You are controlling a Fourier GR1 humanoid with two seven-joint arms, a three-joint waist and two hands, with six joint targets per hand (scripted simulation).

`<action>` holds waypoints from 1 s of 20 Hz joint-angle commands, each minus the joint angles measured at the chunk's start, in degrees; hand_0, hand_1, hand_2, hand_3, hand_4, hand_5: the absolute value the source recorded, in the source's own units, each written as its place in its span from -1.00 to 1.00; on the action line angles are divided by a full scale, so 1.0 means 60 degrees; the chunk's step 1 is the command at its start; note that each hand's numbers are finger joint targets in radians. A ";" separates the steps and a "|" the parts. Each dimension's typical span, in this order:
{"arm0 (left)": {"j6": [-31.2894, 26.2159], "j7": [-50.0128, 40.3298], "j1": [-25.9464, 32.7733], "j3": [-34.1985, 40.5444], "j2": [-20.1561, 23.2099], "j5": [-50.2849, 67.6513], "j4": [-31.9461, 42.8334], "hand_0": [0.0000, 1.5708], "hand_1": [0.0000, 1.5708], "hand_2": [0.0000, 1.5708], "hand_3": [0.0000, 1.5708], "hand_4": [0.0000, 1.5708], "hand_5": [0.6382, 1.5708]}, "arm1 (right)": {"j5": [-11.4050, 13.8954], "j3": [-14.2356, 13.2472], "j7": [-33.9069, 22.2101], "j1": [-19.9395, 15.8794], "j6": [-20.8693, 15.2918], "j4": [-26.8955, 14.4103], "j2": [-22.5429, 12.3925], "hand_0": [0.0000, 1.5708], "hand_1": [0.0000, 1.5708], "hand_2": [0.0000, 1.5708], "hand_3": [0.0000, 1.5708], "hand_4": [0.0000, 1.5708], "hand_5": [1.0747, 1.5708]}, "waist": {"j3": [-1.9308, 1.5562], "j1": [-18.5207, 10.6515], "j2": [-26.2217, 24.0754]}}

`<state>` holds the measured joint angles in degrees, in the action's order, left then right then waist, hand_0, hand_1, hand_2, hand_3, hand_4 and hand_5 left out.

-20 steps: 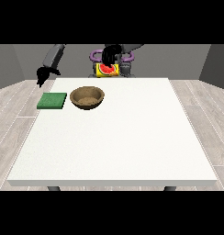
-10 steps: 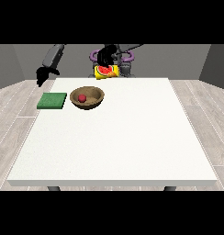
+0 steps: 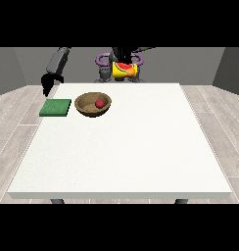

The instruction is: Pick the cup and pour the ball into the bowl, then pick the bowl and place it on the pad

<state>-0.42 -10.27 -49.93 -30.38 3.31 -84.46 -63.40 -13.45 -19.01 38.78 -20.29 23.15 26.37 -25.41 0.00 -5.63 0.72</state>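
Observation:
A yellow cup (image 3: 124,70) with a watermelon picture lies tilted on its side in the air at the table's far edge. The hand at the view's right (image 3: 119,55) is shut on it from above. A brown wooden bowl (image 3: 87,109) stands on the table's far left part, and a small red ball (image 3: 99,103) rests inside it. Just left of the bowl a flat green pad (image 3: 56,107) lies on the table. Above the pad's far left corner hangs the hand at the view's left (image 3: 46,82), open with fingers pointing down and holding nothing.
The white table (image 3: 126,152) stretches from the bowl towards the camera. The robot's torso with purple rings (image 3: 101,60) stands behind the far edge, right behind the cup.
The red ball, absent from the bowl earlier, now lies in it. The cup stays tilted in the hand at the view's right. The other hand has hardly moved.

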 commanded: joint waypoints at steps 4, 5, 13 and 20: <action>0.1941 0.1169 0.1917 0.2357 0.1076 0.2487 -0.0830 0.94 0.94 1.00 1.00 0.11 0.88 | -0.0523 -0.0554 0.0218 0.0319 0.0358 0.0001 -0.0478 -1.00 -1.00 -0.57 -0.58 -0.09 0.95 | 0.0034 -0.0995 0.0796; 0.1905 0.1719 0.2021 0.2658 0.0995 0.3236 -0.0955 0.97 0.97 1.00 0.86 0.28 0.90 | -0.0544 -0.0569 0.0127 0.0114 0.0176 0.0057 -0.0420 -1.00 -1.00 -0.55 -0.65 -0.11 0.97 | 0.0042 -0.1270 0.0971; 0.3634 0.5362 0.4604 0.3973 0.0254 0.7080 -0.1099 0.67 0.67 0.42 0.00 0.84 1.00 | -0.1238 -0.1362 0.0478 -0.0224 -0.0081 0.0408 -0.0854 -1.00 -1.00 -0.53 -0.87 -0.12 0.91 | 0.0090 -0.2494 0.3272; 0.1165 0.7164 0.3961 0.5229 -0.0007 1.0537 -0.0341 -1.00 -1.00 -1.00 -1.00 -0.25 0.91 | -0.1642 -0.1518 0.0095 -0.1090 0.0109 0.0796 -0.0958 -1.00 -1.00 -0.54 -0.91 -0.42 0.86 | 0.0038 -0.2539 0.4639</action>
<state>12.81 28.98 -25.98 -1.55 5.11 -30.29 -68.05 -21.92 -27.38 39.56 -23.26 23.08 30.48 -31.01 0.65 -20.22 23.52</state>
